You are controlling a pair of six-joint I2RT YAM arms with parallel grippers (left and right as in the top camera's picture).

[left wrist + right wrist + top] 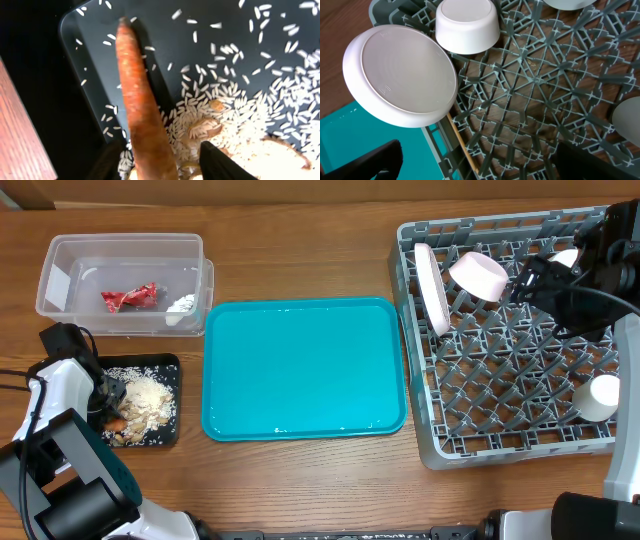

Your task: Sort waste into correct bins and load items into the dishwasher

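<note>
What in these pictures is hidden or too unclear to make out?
- Carrot: left wrist view, thick end cut off by the bottom edge.
- Chopsticks: right wrist view, one stick shows, partly under the plate; overhead, too small.
- Cup: right wrist view, cut off by the right edge.
- Scrap: overhead, too small to identify.

Your overhead view is bright and evenly lit from above; shadows on the worktop [300, 240] are short and soft, with small glints along the near edge of the teal tray [300, 370]. Your left wrist view is dimmer, the carrot [142, 115] blurred up close. The rack [535, 75] looks crisp at your right wrist.
</note>
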